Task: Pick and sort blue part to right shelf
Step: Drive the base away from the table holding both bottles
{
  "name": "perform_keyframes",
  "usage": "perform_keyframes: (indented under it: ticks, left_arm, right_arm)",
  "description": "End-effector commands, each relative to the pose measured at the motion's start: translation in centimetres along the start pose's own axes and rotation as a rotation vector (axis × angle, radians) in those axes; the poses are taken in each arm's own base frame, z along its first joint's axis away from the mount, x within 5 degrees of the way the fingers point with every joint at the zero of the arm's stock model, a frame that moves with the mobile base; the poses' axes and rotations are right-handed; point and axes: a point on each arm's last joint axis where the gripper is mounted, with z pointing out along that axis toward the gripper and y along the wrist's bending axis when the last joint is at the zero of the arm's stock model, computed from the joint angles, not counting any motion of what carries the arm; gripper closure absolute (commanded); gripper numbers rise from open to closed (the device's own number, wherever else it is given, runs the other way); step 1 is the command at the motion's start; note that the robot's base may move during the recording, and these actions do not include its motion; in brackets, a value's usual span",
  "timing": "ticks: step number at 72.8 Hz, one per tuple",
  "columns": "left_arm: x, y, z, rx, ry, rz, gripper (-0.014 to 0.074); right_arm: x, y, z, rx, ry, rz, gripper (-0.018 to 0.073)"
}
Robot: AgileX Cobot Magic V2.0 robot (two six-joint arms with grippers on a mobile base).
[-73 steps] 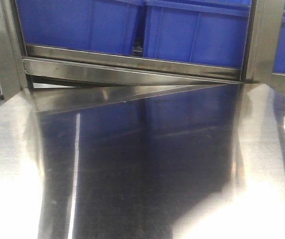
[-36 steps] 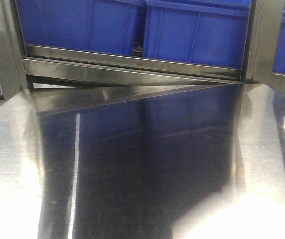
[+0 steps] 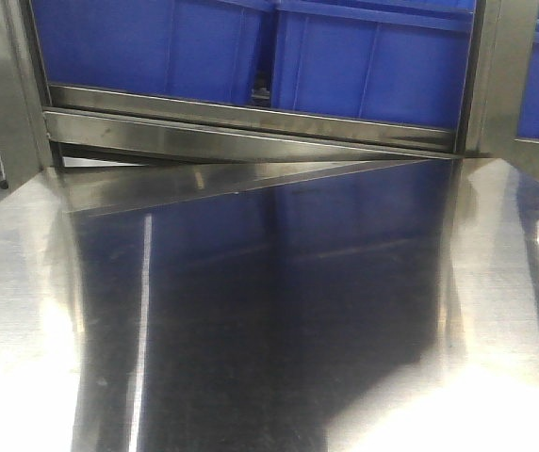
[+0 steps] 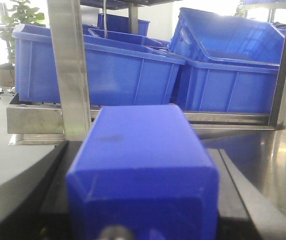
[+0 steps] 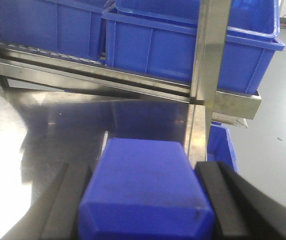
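In the left wrist view my left gripper [image 4: 140,150] is shut on a blue part [image 4: 143,165], a smooth blue block that fills the space between the black fingers [image 4: 48,200]. In the right wrist view my right gripper [image 5: 142,167] is shut on a second blue part [image 5: 145,190] between its black fingers [image 5: 218,200]. The right shelf [image 5: 108,80], a brushed-steel rack with large blue bins [image 5: 183,50], stands just ahead of both grippers; it also shows in the left wrist view [image 4: 70,75] and the front view [image 3: 251,118]. Neither gripper shows in the front view.
A shiny steel table [image 3: 269,330] runs up to the rack's front rail. Upright steel posts [image 5: 205,60] stand ahead of the right gripper and ahead of the left gripper [image 4: 68,45]. A smaller blue bin [image 5: 223,145] sits low beyond the table's right edge.
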Motion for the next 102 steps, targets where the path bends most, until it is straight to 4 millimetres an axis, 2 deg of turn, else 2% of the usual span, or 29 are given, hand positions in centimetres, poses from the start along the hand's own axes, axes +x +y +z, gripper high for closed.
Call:
perform_keyframes:
  ticks: [1,102]
  left_arm:
    - [-1.58,-0.05,-0.83,0.021,-0.132,-0.001,0.0262]
    - [-1.58,-0.05,-0.83,0.018,-0.132,0.000,0.0262]
  right_arm:
    - [-1.60,0.03,-0.30,0.003,-0.116,-0.017,0.0344]
    - [-1.60,0.03,-0.28,0.003,-0.114,-0.017,0.0344]
